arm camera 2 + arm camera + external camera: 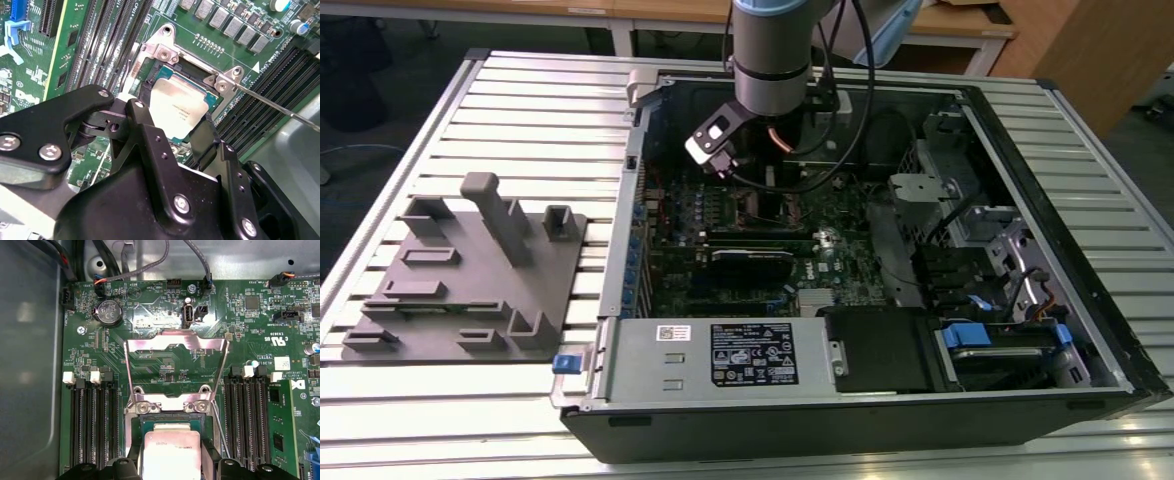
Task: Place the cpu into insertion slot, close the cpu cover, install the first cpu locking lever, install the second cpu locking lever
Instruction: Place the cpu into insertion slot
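We see the black 2-fingered gripper (172,122) lowered into the open black computer case (854,425), in the upper middle of the exterior view. Its fingers (150,135) are closed against 2 opposite edges of the cpu (182,102), a small flat square chip with a dull silver-grey metal top, pinching it. The chip lies between the tips, over the insertion slot (172,421), a square dark socket with a silvery rim in the green circuit board (250,330). We cannot tell whether it is seated or just above.

Just beyond the slot, the cpu cover (175,342), a thin silvery frame plate, stands open. A thin metal locking lever (270,102) runs beside the slot. A grey moulded fixture (467,290) sits on the slatted metal table (520,100) at the exterior view's left.
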Controlling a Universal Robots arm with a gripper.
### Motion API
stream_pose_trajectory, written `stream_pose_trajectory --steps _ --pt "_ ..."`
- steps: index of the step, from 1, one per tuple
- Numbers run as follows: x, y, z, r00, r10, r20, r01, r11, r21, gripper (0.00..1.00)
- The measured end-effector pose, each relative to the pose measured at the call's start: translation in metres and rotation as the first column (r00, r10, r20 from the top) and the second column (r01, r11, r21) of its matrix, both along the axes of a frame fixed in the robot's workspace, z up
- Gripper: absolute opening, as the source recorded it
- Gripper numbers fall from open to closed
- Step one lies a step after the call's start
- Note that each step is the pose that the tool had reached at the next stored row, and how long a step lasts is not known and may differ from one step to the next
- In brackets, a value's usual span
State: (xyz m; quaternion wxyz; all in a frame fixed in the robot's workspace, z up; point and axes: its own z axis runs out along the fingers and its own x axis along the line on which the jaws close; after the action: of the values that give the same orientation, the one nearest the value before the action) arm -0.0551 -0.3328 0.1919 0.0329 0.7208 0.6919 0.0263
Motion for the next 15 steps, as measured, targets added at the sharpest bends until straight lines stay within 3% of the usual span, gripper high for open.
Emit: stream_pose_trajectory --steps 15 --pt "0.0001 0.0001 0.0 1.0 0.0 0.0003 0.0 1.0 0.0005 0.54"
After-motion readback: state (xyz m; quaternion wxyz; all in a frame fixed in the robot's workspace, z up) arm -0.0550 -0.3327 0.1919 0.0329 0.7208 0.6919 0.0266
